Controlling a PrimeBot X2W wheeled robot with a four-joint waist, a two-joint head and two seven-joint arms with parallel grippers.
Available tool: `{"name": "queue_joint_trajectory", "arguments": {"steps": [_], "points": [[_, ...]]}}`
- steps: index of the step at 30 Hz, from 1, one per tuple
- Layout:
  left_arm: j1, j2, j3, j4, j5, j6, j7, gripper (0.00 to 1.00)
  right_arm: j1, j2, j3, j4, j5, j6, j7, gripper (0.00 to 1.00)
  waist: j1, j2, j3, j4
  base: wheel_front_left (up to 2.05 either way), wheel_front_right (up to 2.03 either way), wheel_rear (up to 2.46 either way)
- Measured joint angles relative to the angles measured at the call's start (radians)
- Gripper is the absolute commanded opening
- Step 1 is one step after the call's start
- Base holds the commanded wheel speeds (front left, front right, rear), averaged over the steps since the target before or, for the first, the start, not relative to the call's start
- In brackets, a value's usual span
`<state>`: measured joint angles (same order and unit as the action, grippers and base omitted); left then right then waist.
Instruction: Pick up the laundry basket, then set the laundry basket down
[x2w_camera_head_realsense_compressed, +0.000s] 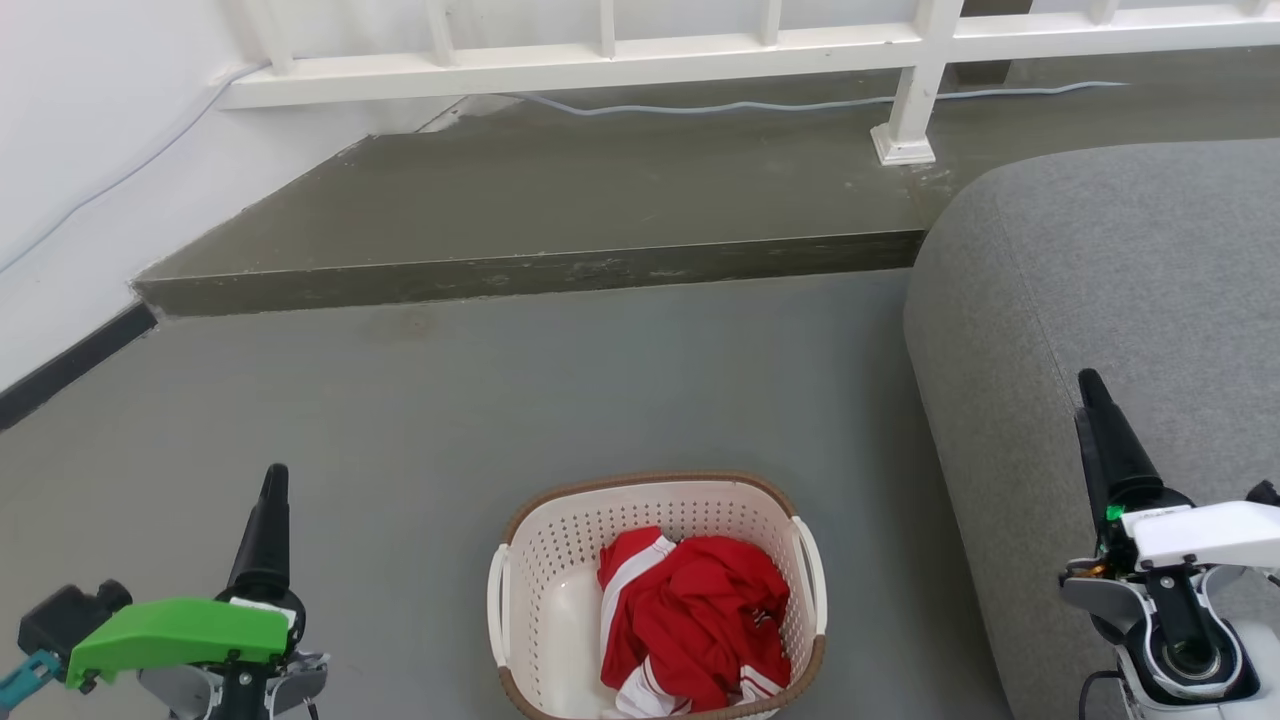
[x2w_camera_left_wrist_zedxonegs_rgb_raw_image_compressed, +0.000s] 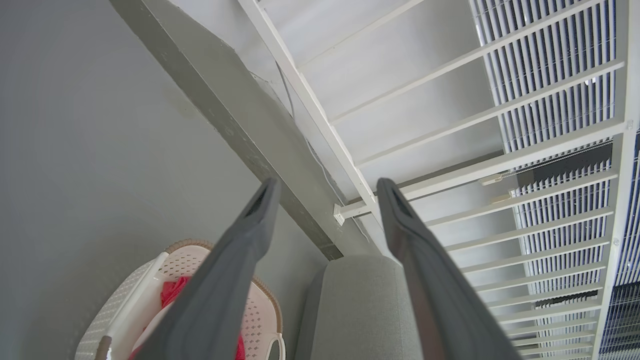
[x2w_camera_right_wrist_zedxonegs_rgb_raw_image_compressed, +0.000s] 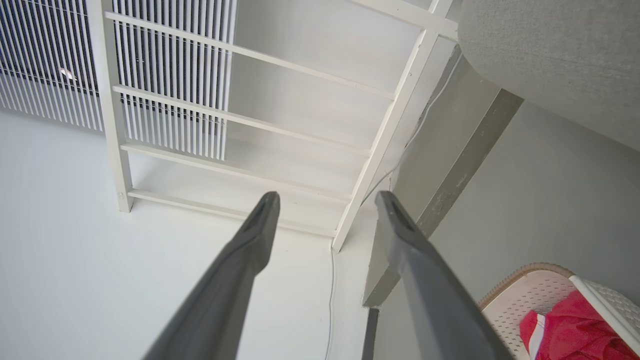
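Cream laundry basket (x2w_camera_head_realsense_compressed: 570, 545), perhaps red jersey (x2w_camera_head_realsense_compressed: 700, 620) inside, left pincer (x2w_camera_left_wrist_zedxonegs_rgb_raw_image_compressed: 326, 185) wide, right pincer (x2w_camera_right_wrist_zedxonegs_rgb_raw_image_compressed: 326, 197) wide

Found open grey floor (x2w_camera_head_realsense_compressed: 420, 420) left of and beyond the laundry basket (x2w_camera_head_realsense_compressed: 560, 560), its left handle (x2w_camera_head_realsense_compressed: 497, 605) standing free beside that floor. Met the grey sofa (x2w_camera_head_realsense_compressed: 1100, 300) near on the right, leaving a narrower strip of floor beside the right handle (x2w_camera_head_realsense_compressed: 812, 590). Saw red clothing (x2w_camera_head_realsense_compressed: 700, 620) heaped inside toward the right wall, the left part of the bottom bare. Noted a raised step (x2w_camera_head_realsense_compressed: 520, 270) and white railing (x2w_camera_head_realsense_compressed: 600, 60) well beyond, across the floor.
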<state>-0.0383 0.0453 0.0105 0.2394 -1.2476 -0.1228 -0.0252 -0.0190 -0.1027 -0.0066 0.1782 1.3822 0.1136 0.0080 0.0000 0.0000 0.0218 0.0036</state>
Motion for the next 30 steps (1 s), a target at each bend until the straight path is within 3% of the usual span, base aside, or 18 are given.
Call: {"name": "queue_joint_trajectory", "arguments": {"steps": [13,19,30], "points": [[-0.003,0.004,-0.038,-0.046,0.305,0.0,-0.044,1.0,-0.021,-0.079,0.113,-0.013,-0.234,0.0,-0.078,1.0,0.0,0.0,0.007,0.002,0.0,0.0,0.0],[-0.004,0.003,-0.058,-0.07,0.443,0.011,-0.066,1.0,-0.035,-0.101,0.12,-0.002,-0.363,0.0,-0.097,1.0,0.0,0.0,0.015,0.002,0.0,0.0,0.0],[-0.006,0.001,-0.088,-0.111,0.62,0.037,-0.104,1.0,-0.066,-0.106,0.144,-0.015,-0.554,-0.01,-0.139,1.0,0.0,0.0,0.029,0.003,0.0,0.0,0.0]]}}
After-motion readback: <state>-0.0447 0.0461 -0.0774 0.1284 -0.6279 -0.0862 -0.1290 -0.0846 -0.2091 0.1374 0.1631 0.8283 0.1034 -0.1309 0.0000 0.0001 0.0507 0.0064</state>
